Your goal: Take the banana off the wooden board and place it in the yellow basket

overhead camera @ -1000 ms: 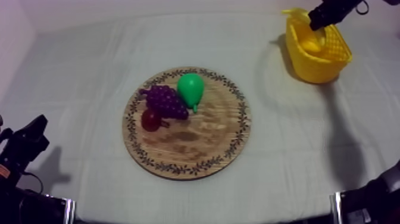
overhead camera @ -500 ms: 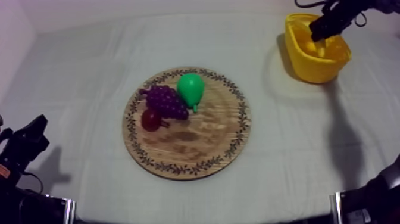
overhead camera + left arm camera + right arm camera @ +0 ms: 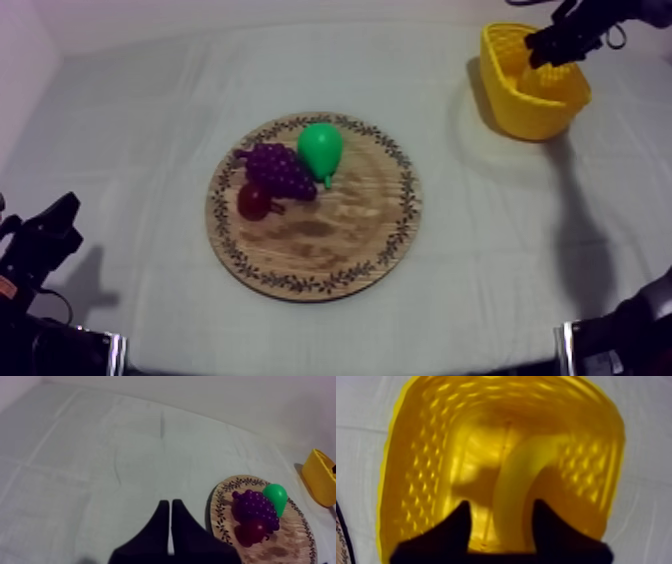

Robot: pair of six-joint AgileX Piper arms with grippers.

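The yellow banana (image 3: 513, 486) lies curved inside the yellow basket (image 3: 520, 100) at the table's far right. My right gripper (image 3: 545, 45) hangs over the basket's mouth. In the right wrist view its gripper (image 3: 503, 521) is open, its black fingers (image 3: 461, 526) either side of the banana's near end, with a gap at one side. The round wooden board (image 3: 330, 250) lies mid-table with no banana on it. My left gripper (image 3: 60, 225) rests low at the left, shut on nothing, its gripper (image 3: 170, 526) a narrow wedge over the bare cloth.
On the board's far left part sit purple grapes (image 3: 278, 170), a green pear (image 3: 321, 150) and a small red fruit (image 3: 252, 201). The left wrist view has the board (image 3: 295, 541) close by and the basket (image 3: 320, 478) beyond it.
My right gripper has shifted slightly right above the basket, and the basket has stayed in place beneath it. The left arm and the board's fruit have not moved.
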